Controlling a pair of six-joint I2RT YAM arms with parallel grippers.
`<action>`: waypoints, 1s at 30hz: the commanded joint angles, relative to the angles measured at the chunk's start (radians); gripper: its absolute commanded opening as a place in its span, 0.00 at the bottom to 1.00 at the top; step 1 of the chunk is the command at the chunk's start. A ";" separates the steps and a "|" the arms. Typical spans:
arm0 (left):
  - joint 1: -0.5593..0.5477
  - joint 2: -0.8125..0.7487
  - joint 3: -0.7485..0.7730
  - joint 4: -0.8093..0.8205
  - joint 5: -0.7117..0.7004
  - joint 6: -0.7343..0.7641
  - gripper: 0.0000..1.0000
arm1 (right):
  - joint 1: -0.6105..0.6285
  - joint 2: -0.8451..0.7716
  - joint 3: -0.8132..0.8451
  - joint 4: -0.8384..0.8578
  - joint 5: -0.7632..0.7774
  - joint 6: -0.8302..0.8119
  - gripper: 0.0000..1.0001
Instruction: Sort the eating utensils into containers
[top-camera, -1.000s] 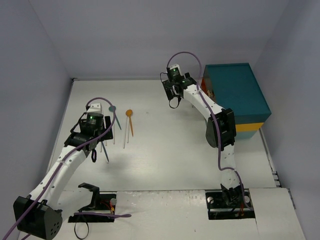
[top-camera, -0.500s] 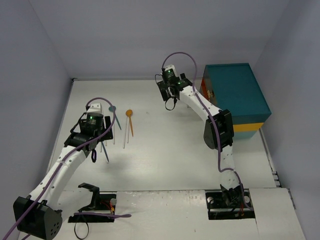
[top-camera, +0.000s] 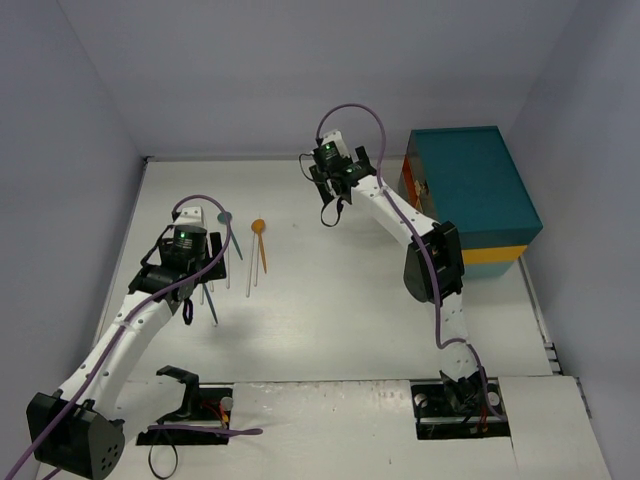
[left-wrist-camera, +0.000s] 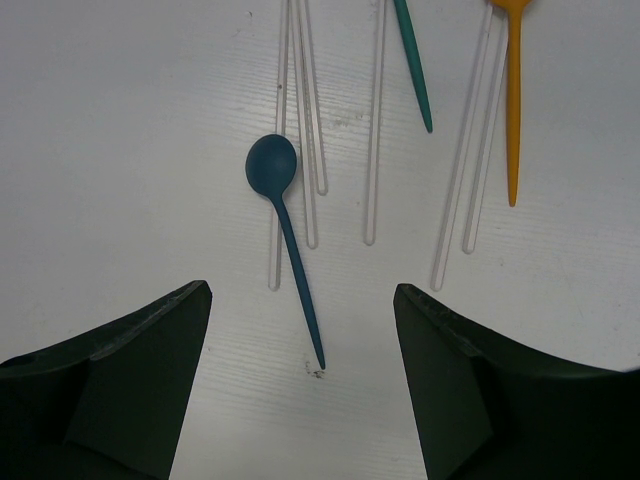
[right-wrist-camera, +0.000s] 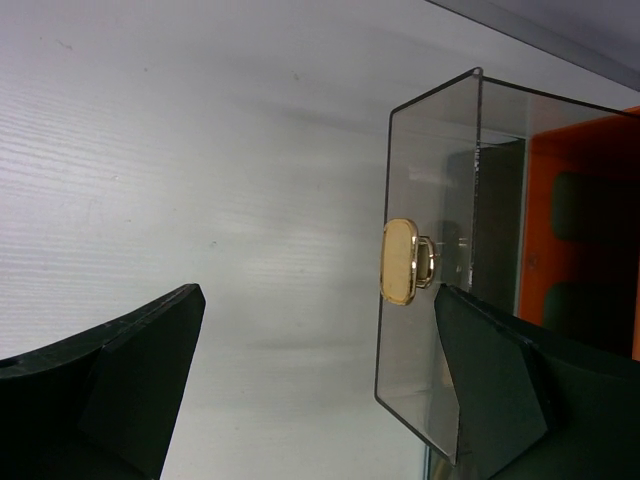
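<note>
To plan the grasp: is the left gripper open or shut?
Open: the left gripper shows a wide gap between its fingers, above the blue spoon.

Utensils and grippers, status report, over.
Left gripper open, above the dark blue spoon. Right gripper open, beside the clear container with its gold handle. Neither holds anything; nothing seen in the way.

Your top view looks steeply down from high behind the near edge of the table (top-camera: 330, 320), holding all of it. Your left wrist camera looks straight down, close, past the left gripper (left-wrist-camera: 302, 290) onto the blue spoon (left-wrist-camera: 290, 250) between its fingers, which the top view also shows. Your right wrist camera looks down on the table, with the clear container (right-wrist-camera: 430, 160) to the right of the right gripper (right-wrist-camera: 318, 292).
</note>
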 joint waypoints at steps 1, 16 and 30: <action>0.009 0.003 0.036 0.044 -0.001 0.012 0.71 | -0.012 -0.119 0.012 0.010 0.069 -0.009 0.98; 0.009 0.002 0.035 0.042 0.002 0.014 0.71 | -0.096 -0.126 -0.080 0.012 -0.118 0.058 0.98; 0.009 0.002 0.036 0.044 0.005 0.015 0.71 | -0.054 -0.120 -0.050 0.011 -0.293 0.040 0.97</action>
